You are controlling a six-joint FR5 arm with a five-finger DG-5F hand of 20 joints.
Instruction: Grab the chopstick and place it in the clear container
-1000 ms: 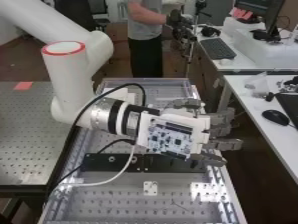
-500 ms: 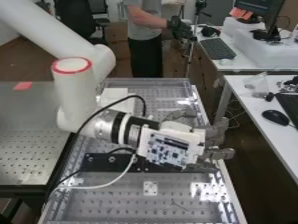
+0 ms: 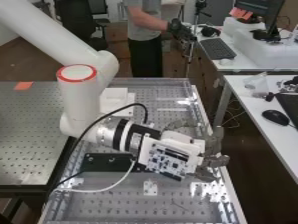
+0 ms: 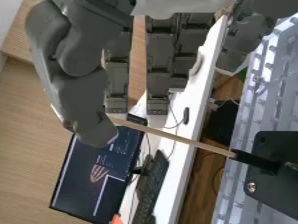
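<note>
Robot hand: high view has it from its back, circuit board uppermost, near the right edge of the perforated tabletop; whether it is wide, narrow or holding anything, I cannot tell.
Chopstick: the wrist view shows its pale wooden shaft slanting from right by the robot hand towards a black block with a round bolt; a dark piece at that end overlaps the block. Contact is unclear at either end.
White box: high view, on the tabletop beyond the arm's wrist.
Monitor and keyboard: wrist view, monitor beside keyboard.
</note>
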